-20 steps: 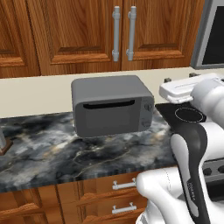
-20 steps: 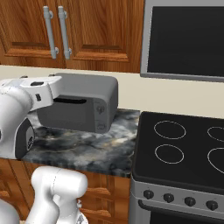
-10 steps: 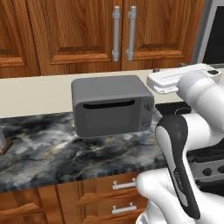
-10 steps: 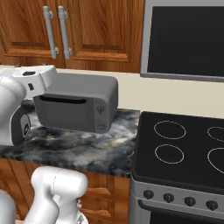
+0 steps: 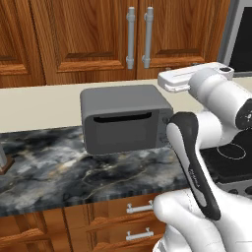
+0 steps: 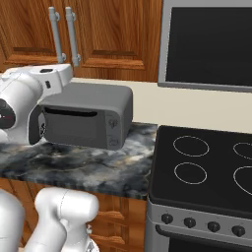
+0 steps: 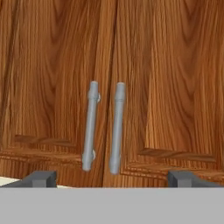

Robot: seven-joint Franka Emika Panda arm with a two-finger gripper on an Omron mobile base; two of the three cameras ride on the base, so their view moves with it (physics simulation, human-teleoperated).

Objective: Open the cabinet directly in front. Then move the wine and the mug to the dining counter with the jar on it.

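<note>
The cabinet (image 5: 98, 34) of reddish-brown wood hangs on the wall above the worktop, with both doors shut. Its two vertical grey bar handles (image 7: 90, 127) stand side by side at the doors' meeting edge, as the right base view also shows for the cabinet (image 6: 108, 34). My gripper (image 7: 113, 179) faces these handles from a distance, open, with nothing between the wide-apart fingertips (image 7: 41, 178). In the left base view the white hand (image 5: 177, 78) hovers over the right end of the grey oven, below the doors. The wine, the mug, the dining counter and the jar are out of view.
A grey countertop oven (image 5: 125, 118) sits on the dark marble worktop (image 5: 59, 172) right under the cabinet. A black stove (image 6: 206, 167) lies to the right, with a dark microwave (image 6: 211, 42) above it. Drawer fronts (image 5: 138, 221) run below the worktop.
The arm has lifted, and the hand has travelled left and upward toward the cabinet doors. The gripper stays open.
</note>
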